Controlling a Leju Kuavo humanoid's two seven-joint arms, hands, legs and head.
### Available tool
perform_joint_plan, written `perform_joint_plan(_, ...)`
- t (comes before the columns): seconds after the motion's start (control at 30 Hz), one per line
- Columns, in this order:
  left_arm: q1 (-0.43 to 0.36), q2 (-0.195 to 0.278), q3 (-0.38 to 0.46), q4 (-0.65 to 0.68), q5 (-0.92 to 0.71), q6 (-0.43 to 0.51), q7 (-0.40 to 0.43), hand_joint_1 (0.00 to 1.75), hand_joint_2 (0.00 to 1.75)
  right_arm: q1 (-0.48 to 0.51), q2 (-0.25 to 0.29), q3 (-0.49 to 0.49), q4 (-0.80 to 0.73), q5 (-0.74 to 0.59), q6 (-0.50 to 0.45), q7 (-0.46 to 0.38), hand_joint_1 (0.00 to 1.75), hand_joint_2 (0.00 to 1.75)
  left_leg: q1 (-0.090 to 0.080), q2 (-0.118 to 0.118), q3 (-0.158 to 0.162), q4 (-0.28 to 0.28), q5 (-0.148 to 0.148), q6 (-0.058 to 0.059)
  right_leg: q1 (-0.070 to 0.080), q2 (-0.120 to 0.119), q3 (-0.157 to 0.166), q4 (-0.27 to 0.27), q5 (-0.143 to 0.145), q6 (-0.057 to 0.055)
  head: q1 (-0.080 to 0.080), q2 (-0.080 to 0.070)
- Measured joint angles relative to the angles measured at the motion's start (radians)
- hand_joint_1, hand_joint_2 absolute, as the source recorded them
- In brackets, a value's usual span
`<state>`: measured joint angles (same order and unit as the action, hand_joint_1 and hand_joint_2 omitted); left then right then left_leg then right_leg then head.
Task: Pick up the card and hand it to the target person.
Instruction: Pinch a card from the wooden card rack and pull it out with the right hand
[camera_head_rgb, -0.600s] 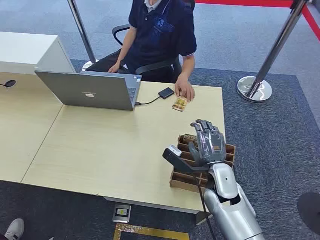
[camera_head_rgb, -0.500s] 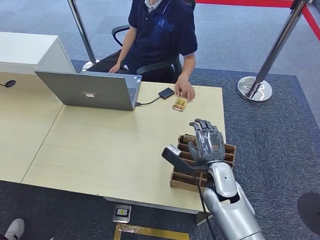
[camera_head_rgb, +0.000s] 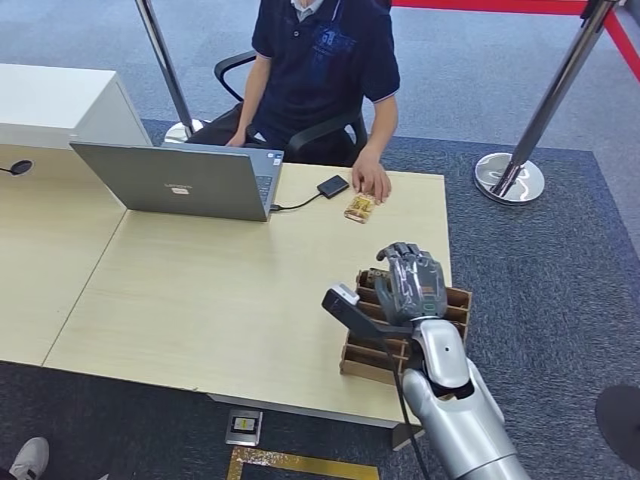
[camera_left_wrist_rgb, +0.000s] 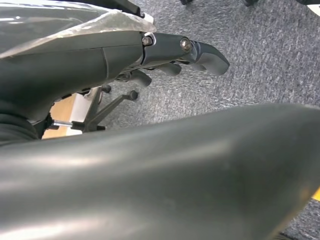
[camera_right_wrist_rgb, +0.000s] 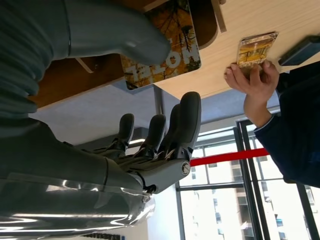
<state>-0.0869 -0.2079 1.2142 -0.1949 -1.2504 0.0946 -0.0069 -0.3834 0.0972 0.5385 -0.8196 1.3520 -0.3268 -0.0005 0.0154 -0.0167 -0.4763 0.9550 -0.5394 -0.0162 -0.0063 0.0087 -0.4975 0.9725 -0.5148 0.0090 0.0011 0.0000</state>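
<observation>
A brown card holder (camera_head_rgb: 457, 303) sits at the table's near right corner. My right hand (camera_head_rgb: 411, 285) hovers just over it, fingers bent downward and apart, holding nothing. In the right wrist view a card with an autumn picture (camera_right_wrist_rgb: 168, 47) stands in the holder (camera_right_wrist_rgb: 75, 75), close beside my thumb (camera_right_wrist_rgb: 124, 37), while the fingers (camera_right_wrist_rgb: 185, 122) stay off it. A second card (camera_head_rgb: 360, 207) lies flat on the table under the seated person's hand (camera_head_rgb: 371, 183). My left hand (camera_left_wrist_rgb: 170, 55) hangs over the carpet with nothing in it.
A grey laptop (camera_head_rgb: 177, 180) stands open at the table's far left, with a cable running to a small black device (camera_head_rgb: 332, 186) beside the person. A stanchion base (camera_head_rgb: 509, 177) stands on the carpet to the right. Bare tabletop (camera_head_rgb: 226, 290) lies left of the holder.
My right hand has sunk slightly toward the holder and its fingers have bent further down. The person has shifted in the chair; their hand stays on the flat card.
</observation>
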Motion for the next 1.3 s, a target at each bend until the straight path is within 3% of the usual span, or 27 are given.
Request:
perform_joint_plan(0.47,0.0,0.0,0.0,0.0,0.0,-0.002,0.0,0.0,0.0,0.002,0.0,-0.016,0.005,0.004,-0.002,0.008,0.79,1.75,0.0,0.0,0.0,0.0,0.0,0.0,0.0,0.0,0.0,0.0,0.0,0.0,0.0,0.0)
perform_joint_plan(0.57,0.0,0.0,0.0,0.0,0.0,-0.002,0.0,0.0,0.0,0.004,0.0,-0.016,0.005,0.005,-0.001,0.009,0.85,1.75,0.0,0.0,0.0,0.0,0.0,0.0,0.0,0.0,0.0,0.0,0.0,0.0,0.0,0.0)
perform_joint_plan(0.7,0.0,0.0,0.0,0.0,-0.003,-0.002,-0.001,0.0,0.0,0.008,0.0,-0.017,0.005,0.009,-0.001,0.01,0.96,1.75,0.0,0.0,0.0,0.0,0.0,0.0,0.0,0.0,0.0,0.0,0.0,0.0,0.0,0.0)
perform_joint_plan(0.83,0.0,0.0,0.0,0.0,-0.004,-0.002,-0.001,0.0,0.0,0.014,0.0,-0.017,0.005,0.01,-0.002,0.01,1.34,1.75,0.0,0.0,0.0,0.0,0.0,0.0,0.0,0.0,0.0,0.0,0.0,0.0,0.0,0.0)
perform_joint_plan(1.0,0.0,0.0,0.0,0.0,-0.005,-0.002,-0.001,0.0,0.0,0.015,0.0,-0.017,0.005,0.013,-0.001,0.01,1.64,1.75,0.0,0.0,0.0,0.0,0.0,0.0,0.0,0.0,0.0,0.0,0.0,0.0,0.0,0.0)
perform_joint_plan(1.3,0.001,0.0,0.0,0.001,-0.006,-0.002,-0.001,0.0,0.0,0.028,-0.002,-0.022,-0.017,0.047,-0.025,0.013,1.75,1.75,0.0,0.0,0.001,0.0,0.0,0.0,0.0,0.0,0.001,0.0,0.0,0.0,0.0,0.0)
